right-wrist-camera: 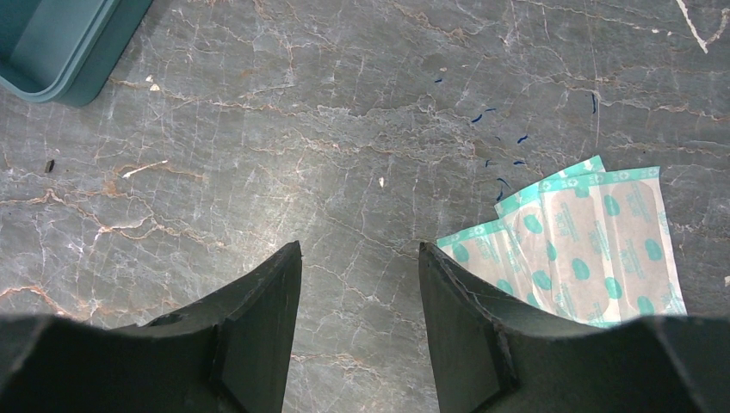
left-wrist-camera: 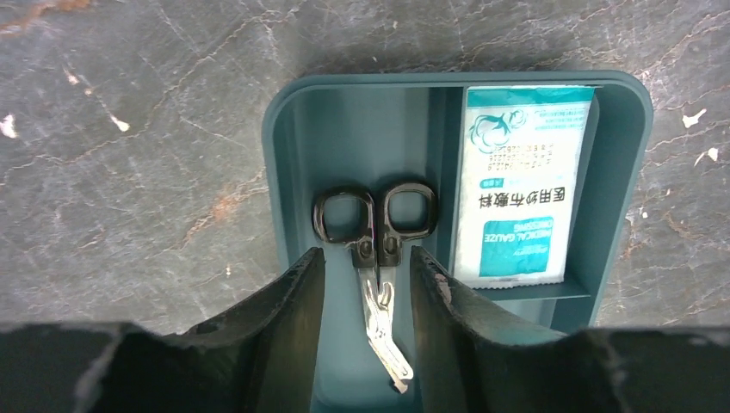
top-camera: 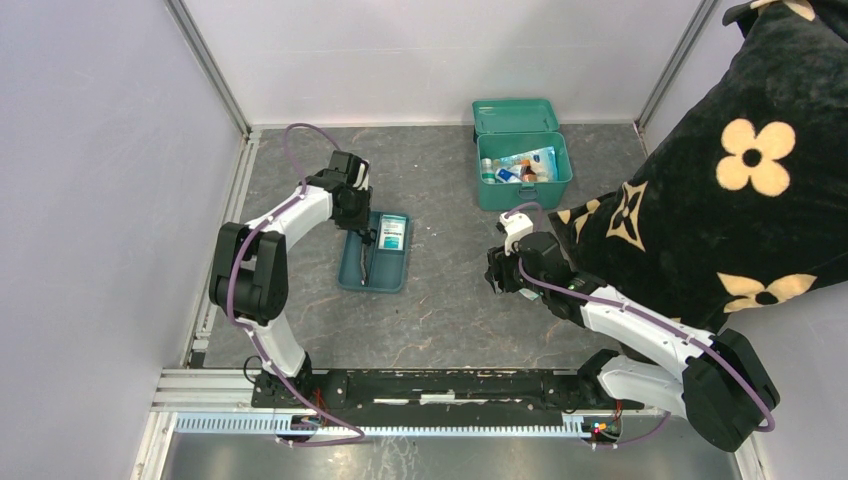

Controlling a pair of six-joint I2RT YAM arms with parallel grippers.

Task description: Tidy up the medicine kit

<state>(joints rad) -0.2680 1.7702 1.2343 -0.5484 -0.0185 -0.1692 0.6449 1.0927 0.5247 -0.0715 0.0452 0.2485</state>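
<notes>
Teal medicine kit (top-camera: 523, 196) at one o'clock; black cushion (top-camera: 690, 150) with cream flowers at three; grey marbled table (top-camera: 440, 300).

Medicine kit (top-camera: 523, 160) sits far R of centre on the surface (top-camera: 440, 300), lid open behind it, packets & bottles inside. Divided tray (top-camera: 374, 250) lies L of centre, well apart from the kit. In the tray: scissors (left-wrist-camera: 374, 258) in L compartment, gauze packet (left-wrist-camera: 516, 185) in R compartment, divider btwn. My left fingers (left-wrist-camera: 275, 318) flank the scissor blades, handles beyond my tips. Plaster strips (right-wrist-camera: 577, 245) lie fanned on the surface just R of my right fingers (right-wrist-camera: 258, 301). Big cushion (top-camera: 740, 170) at R edge.
</notes>
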